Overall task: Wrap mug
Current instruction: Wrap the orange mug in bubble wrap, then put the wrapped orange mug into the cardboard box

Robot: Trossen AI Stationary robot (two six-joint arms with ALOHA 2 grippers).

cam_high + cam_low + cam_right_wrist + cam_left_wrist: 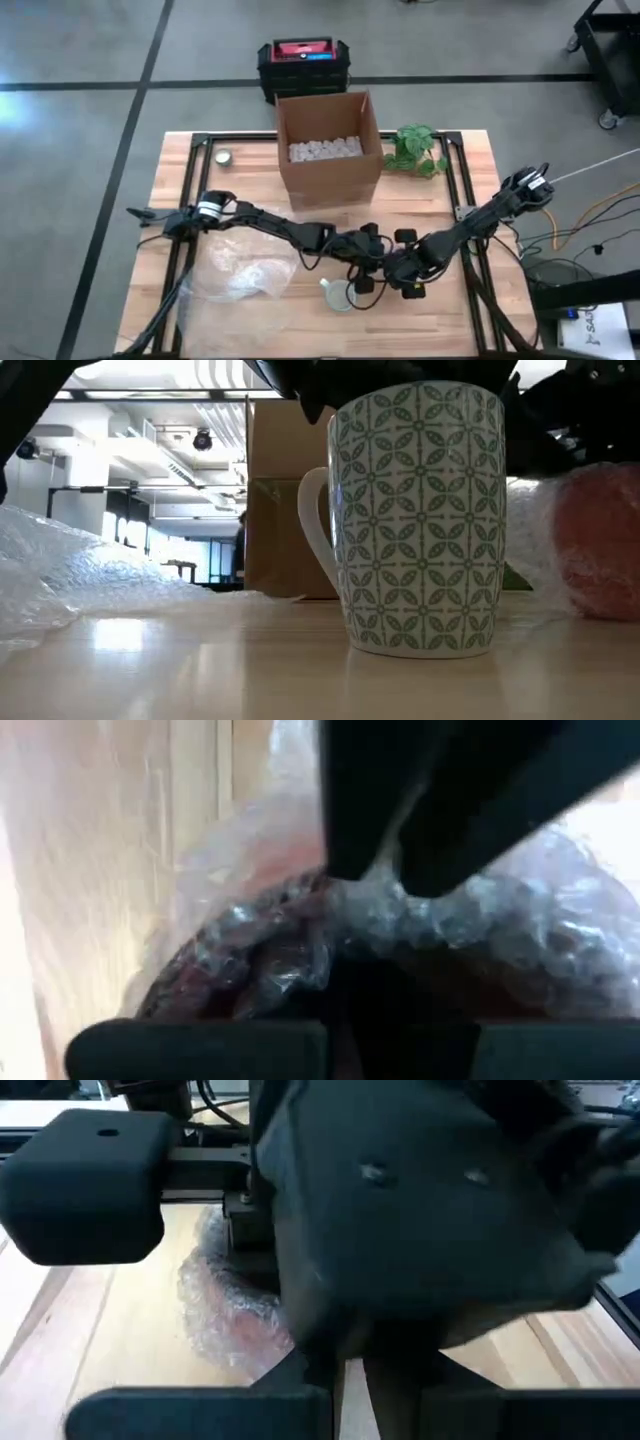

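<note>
Low view gives us one white mug [420,520] with green leaf lattice, upright on the table [200,670], handle toward the bubble wrap [70,575] | one red bubble-wrapped bundle [600,540] beside it | left gripper [368,248] and right gripper [385,268] crowd together above; we cannot tell either grip | one cardboard box [328,150] behind.

My table [180,150] carries a box [328,150] at its far middle, with a plant [415,150] just right of it and a small tin [224,157] well to its left. Behind the table, on the floor, sits a case [303,62]. A loose sheet of wrap [245,278] lies near the front left. The mug [338,294] stands upright at the front middle, right of that sheet. My left gripper [366,258] and right gripper [392,268] meet just behind the mug, over a wrapped bundle [598,540] beside it.
</note>
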